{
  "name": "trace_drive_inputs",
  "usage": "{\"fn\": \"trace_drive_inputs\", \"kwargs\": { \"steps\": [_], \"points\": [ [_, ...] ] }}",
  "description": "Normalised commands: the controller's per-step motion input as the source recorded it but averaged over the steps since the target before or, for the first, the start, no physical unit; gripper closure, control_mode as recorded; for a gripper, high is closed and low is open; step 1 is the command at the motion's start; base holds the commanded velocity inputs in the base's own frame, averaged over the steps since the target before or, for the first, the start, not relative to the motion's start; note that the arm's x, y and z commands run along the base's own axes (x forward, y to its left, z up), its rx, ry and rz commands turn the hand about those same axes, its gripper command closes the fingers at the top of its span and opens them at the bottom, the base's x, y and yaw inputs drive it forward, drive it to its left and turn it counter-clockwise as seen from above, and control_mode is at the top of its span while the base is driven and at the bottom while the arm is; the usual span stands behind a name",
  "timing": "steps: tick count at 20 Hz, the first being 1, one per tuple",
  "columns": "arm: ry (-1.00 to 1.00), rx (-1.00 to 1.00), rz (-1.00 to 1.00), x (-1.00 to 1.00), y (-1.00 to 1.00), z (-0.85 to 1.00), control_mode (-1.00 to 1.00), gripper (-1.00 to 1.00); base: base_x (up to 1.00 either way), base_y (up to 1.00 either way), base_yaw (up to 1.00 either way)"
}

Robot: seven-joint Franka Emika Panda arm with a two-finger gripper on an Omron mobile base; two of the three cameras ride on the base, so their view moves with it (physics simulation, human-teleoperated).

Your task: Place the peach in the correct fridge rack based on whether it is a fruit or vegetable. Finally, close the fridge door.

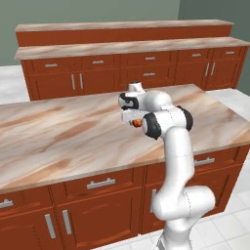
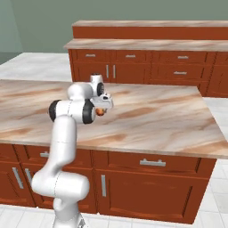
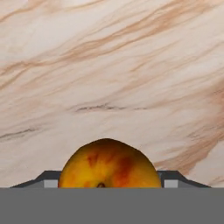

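— So, where's the peach (image 3: 109, 164)?
— Sits squarely between the gripper (image 3: 109, 180) tips, pinched on both flanks, just over the counter (image 3: 109, 65).
— Lift next?
— Probably straight up off the counter.

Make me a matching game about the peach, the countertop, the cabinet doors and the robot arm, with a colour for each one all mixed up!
Things:
1. peach
2. countertop
3. cabinet doors
4. robot arm

Colours:
A. reddish-brown wood
B. white with dark joints
C. orange-yellow with red blush
D. pale marble with brown streaks

Pairs: 1-C, 2-D, 3-A, 4-B
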Motion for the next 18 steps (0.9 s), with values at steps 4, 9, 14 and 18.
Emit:
{"fn": "trace_drive_inputs", "kwargs": {
  "steps": [4, 9, 14, 18],
  "points": [
    [-0.42, 0.00, -0.06, -1.00, -0.15, 0.81, -1.00, 1.00, 0.00, 0.00, 0.00],
    [-0.35, 0.04, -0.09, -1.00, -0.37, 0.47, -1.00, 1.00, 0.00, 0.00, 0.00],
    [-0.39, 0.02, -0.06, -1.00, -0.19, 0.07, -1.00, 1.00, 0.00, 0.00, 0.00],
    [-0.23, 0.00, 0.00, -1.00, 0.00, 0.36, -1.00, 1.00, 0.00, 0.00, 0.00]
  ]
}}
